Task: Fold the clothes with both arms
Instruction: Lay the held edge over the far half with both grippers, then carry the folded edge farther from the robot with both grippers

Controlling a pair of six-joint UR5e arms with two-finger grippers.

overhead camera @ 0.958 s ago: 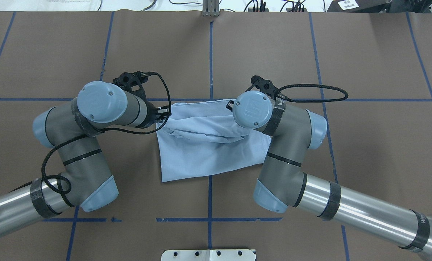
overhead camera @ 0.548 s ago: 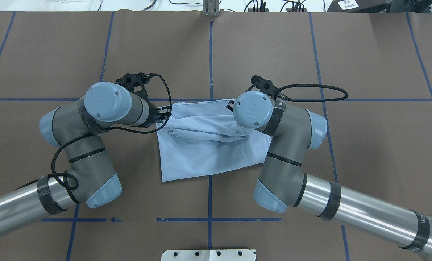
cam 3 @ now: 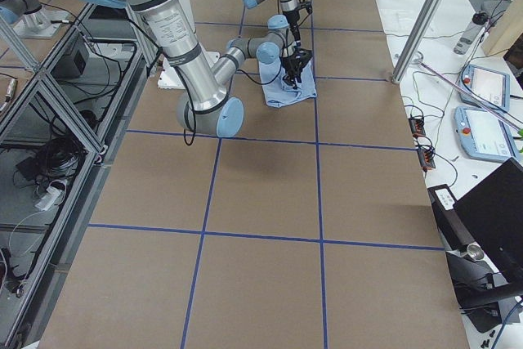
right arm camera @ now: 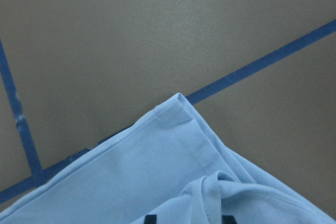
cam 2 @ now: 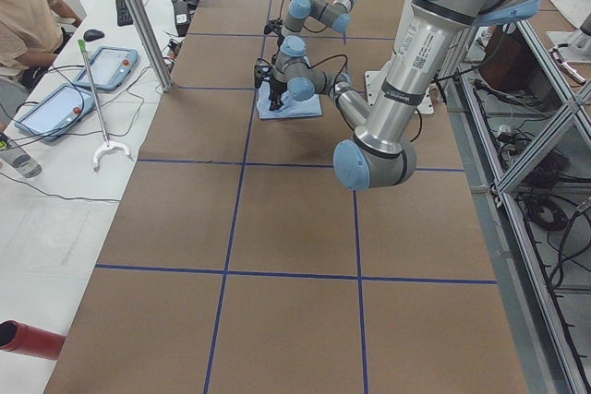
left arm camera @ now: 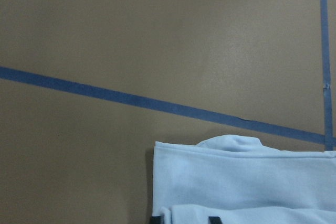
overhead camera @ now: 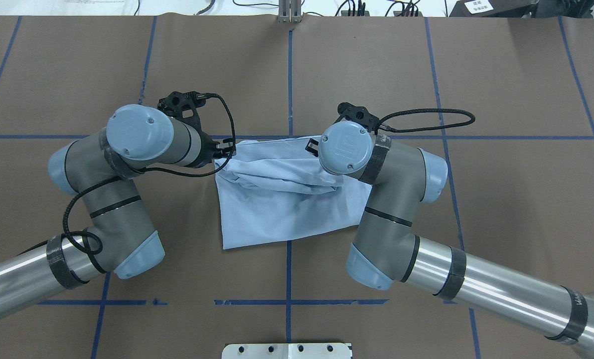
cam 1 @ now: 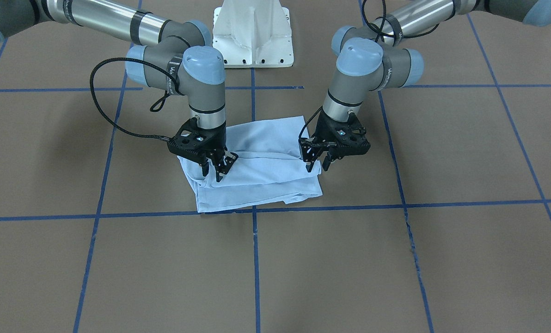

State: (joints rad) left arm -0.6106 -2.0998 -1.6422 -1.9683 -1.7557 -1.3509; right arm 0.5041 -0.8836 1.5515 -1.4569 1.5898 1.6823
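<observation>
The light blue T-shirt (cam 1: 261, 182) lies folded on the brown table (cam 1: 395, 259), its print hidden. An upper layer (overhead camera: 277, 177) is drawn into creases between my two grippers. My left gripper (cam 1: 318, 164) is at the view's right side of the shirt in the front-facing view. It is letting go of the raised layer's corner. My right gripper (cam 1: 216, 169) is letting go of the opposite corner. In the overhead view the left gripper (overhead camera: 222, 152) shows at the shirt's far left corner. The right one is mostly hidden under its wrist. Both wrist views show cloth (left arm camera: 236, 182) (right arm camera: 131, 182) between the fingertips.
Blue tape lines (overhead camera: 289, 75) cross the table; one runs just beyond the shirt's far edge. The white pedestal base (cam 1: 253, 32) stands behind the shirt. Both elbows (overhead camera: 132, 254) (overhead camera: 371, 269) flank the shirt's near edge. A person (cam 2: 28, 16) sits at a side table with tablets (cam 2: 102, 66) on it.
Both wrists have moved slightly away from the robot, the left one after swinging right and back. The creased upper layer has stayed where it was.
</observation>
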